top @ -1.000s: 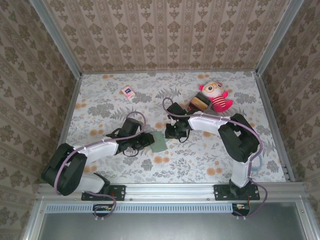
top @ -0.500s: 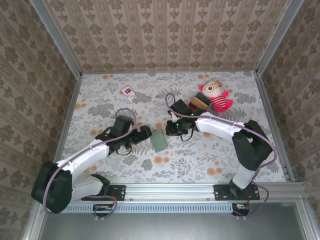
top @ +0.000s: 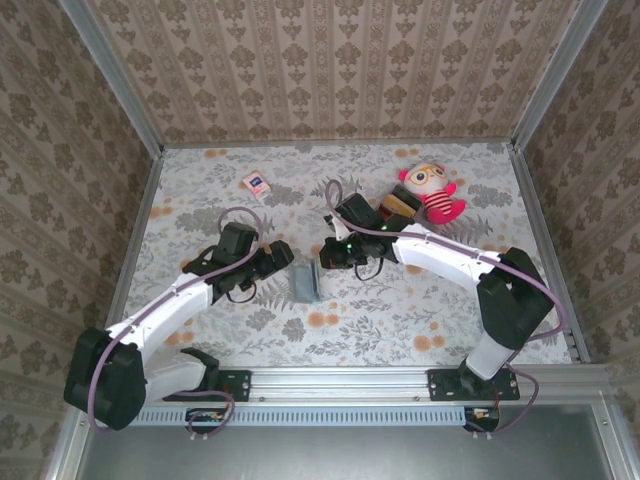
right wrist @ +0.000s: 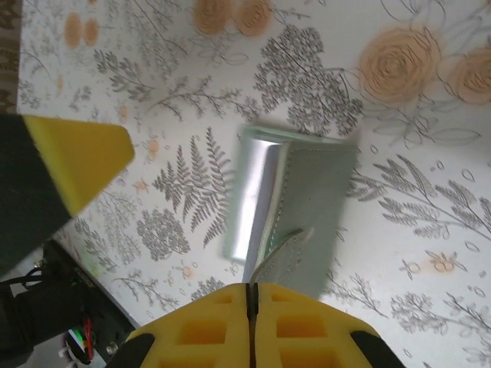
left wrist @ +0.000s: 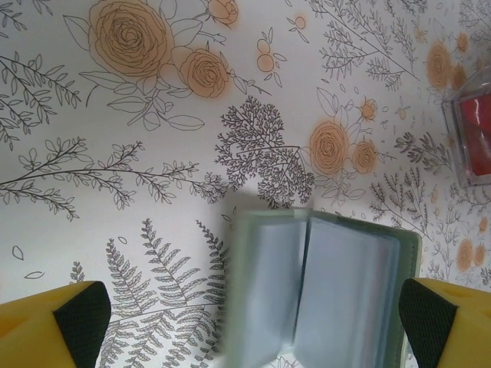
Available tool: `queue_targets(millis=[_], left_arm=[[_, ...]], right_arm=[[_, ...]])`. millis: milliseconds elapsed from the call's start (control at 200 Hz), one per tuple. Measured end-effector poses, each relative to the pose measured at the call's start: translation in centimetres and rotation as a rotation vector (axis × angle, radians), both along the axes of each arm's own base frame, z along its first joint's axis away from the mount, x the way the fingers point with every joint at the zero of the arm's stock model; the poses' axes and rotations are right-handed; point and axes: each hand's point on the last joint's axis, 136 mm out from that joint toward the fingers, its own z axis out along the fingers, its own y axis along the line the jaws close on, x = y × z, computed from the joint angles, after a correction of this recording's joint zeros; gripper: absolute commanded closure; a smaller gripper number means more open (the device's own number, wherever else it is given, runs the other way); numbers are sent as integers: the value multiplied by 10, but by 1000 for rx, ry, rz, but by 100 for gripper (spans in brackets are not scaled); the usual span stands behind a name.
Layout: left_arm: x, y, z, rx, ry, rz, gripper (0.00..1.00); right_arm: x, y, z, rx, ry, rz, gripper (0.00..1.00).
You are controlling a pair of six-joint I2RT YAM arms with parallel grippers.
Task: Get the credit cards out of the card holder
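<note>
Card holder (top: pixel 303 281) tipped up | left pincer (top: pixel 279 261) opened | right pincer (right wrist: pixel 248 294) pinching it

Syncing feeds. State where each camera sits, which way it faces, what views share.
Top external: above, behind the bases, looking down at the table; left arm and right arm show, left tool and right tool flanking the card holder.
Left wrist: on its arm, facing down; own fingertips spread at bottom corners.
Right wrist: on its arm, facing down; own shut fingers at bottom edge.
Shared by all: the card holder.
</note>
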Motion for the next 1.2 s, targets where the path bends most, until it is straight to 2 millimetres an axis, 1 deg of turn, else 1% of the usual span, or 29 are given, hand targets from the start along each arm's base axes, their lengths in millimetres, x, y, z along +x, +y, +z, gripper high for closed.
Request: queue_targets(millis=[65,155,240,345,455,650,735,785,845,925,965,1075,1200], left_arm=[[0,1,1,1,-5,5,0],[0,4,7,-8,-24,11,0],[0,4,12,-18,-38,9,0],[-2,2,12,-22,-37,-14,0],[-5,-2,7,-23,-17,-49,0],[-12,-15,-5,-53,41,-120,1],[-14,-22,-7,-78,56,-152,6],[-14,-27,-8,-100,64,-172,9],[-15,-35,-9,-133,79,-202,16],[-17,-46,-16,-173,125,-240,30],[-17,-50,-19,-183,147,-258,34],[-15,-57,-21,-204,167,-280,37],[-14,-59,-20,-212,161,-285,39]], right_arm=[[4,4,-1,8,3,-6,93],[7,6,-7,6,16,-14,93],[8,5,-12,-6,24,-23,94],[10,1,-15,-33,13,-41,94],[11,-14,-23,-94,8,-78,94],[5,-53,-37,-203,20,-157,94],[1,-67,-44,-242,30,-185,94],[0,-72,-46,-261,36,-192,94],[-1,-75,-48,-276,36,-197,94],[0,-78,-49,-287,37,-206,95],[1,-80,-51,-295,41,-210,95],[4,-84,-62,-327,62,-221,95],[8,-88,-78,-361,96,-231,95]])
